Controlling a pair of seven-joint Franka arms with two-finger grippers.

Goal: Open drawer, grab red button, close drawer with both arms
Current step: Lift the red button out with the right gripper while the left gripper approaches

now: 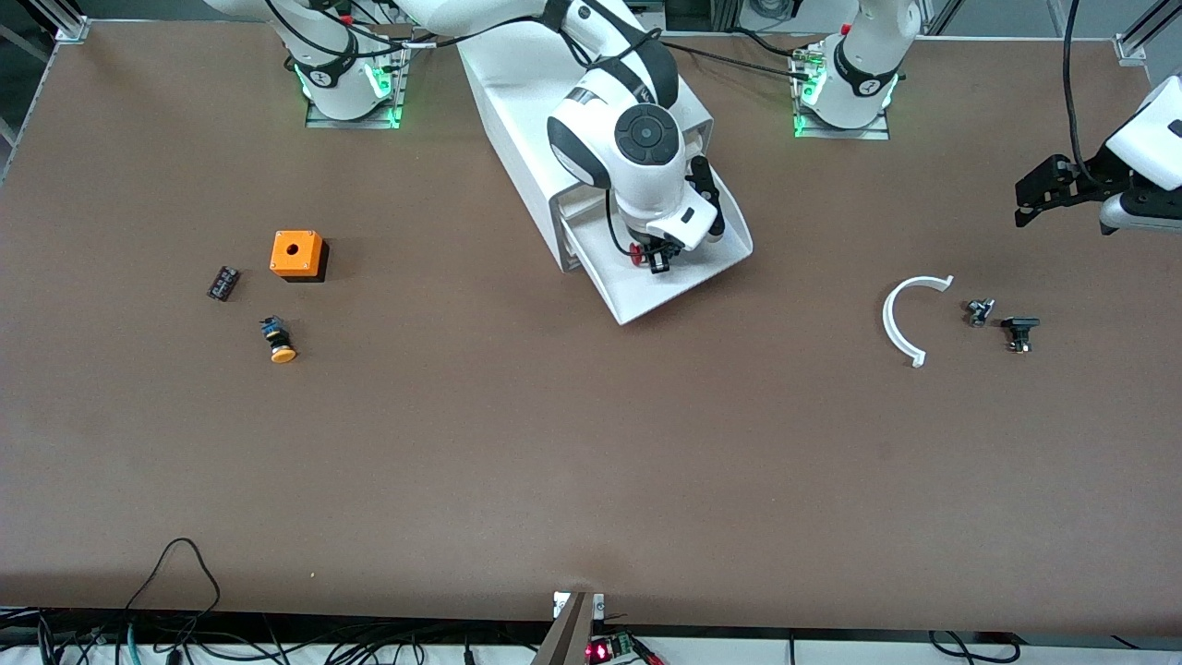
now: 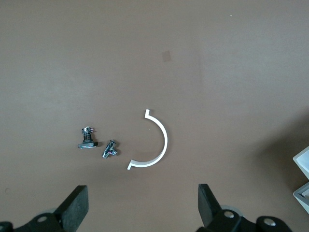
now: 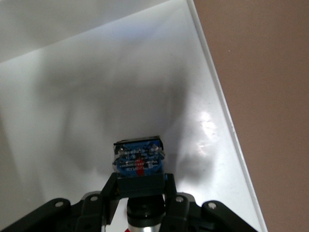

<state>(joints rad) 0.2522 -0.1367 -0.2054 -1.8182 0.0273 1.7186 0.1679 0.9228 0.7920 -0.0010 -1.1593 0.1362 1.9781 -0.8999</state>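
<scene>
On the brown counter (image 1: 517,443) we found the drawer (image 1: 683,272) pulled out of the white cabinet (image 1: 526,139). The right claw (image 1: 657,257) stood inside it, pinching the button (image 3: 139,162) by its black-and-blue body. We judged opening and grasping done; lifting out and closing remained. The drawer showed no other contents. The left claw (image 2: 142,208) waited spread over the white arc (image 2: 152,142).

2 white arms (image 1: 637,139), black joint rings, black cables.

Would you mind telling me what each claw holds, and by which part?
The right claw grips the button by its black body, over the open drawer. The left claw holds nothing.
</scene>
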